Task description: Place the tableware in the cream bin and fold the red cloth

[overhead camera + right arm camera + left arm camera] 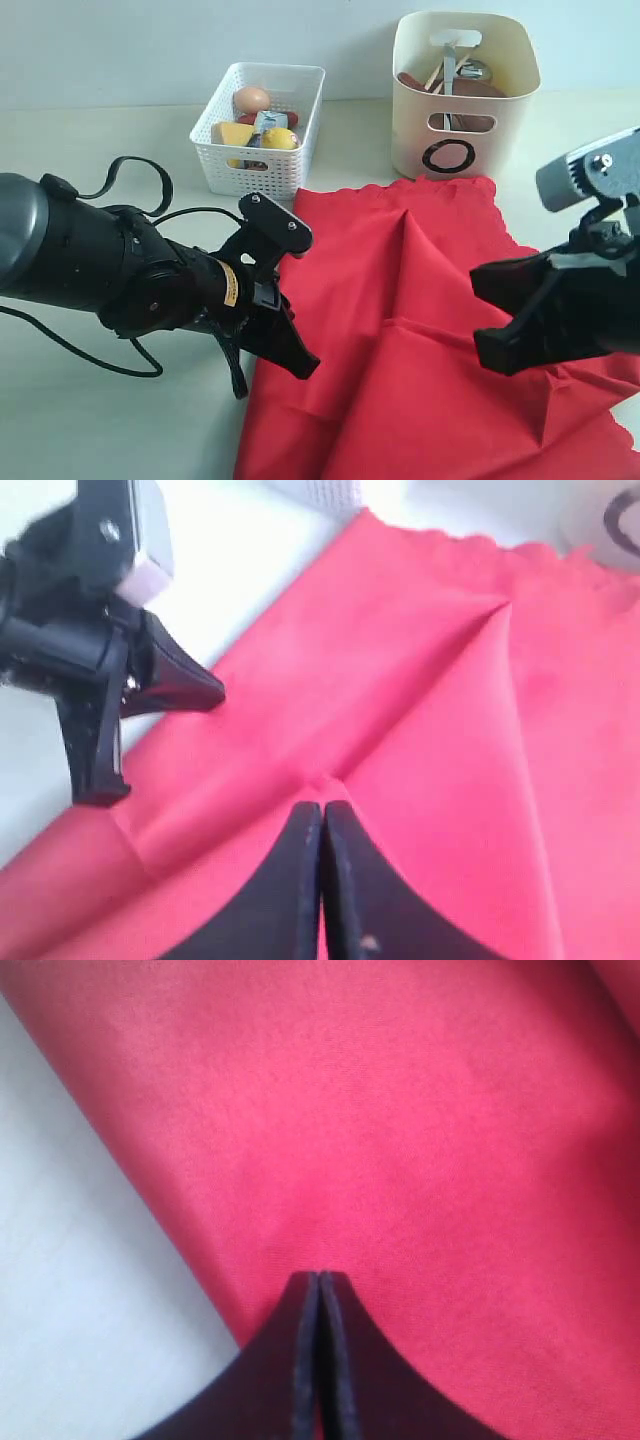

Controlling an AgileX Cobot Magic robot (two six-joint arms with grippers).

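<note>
Lying on worktop (100, 420): cloth (420, 330); left hand (318, 1282) closed together over its edge; right hand (322, 808) closed on nothing, high above it; tableware (450, 72) in bin (512, 130)

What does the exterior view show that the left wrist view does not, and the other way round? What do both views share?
Only the exterior view shows the tall cream plastic bin holding tableware, the white perforated basket of food, and the right gripper. Only the left wrist view shows that the jaws of the left gripper are pressed together. Both show that gripper, the bright red cloth and the pale table.
</note>
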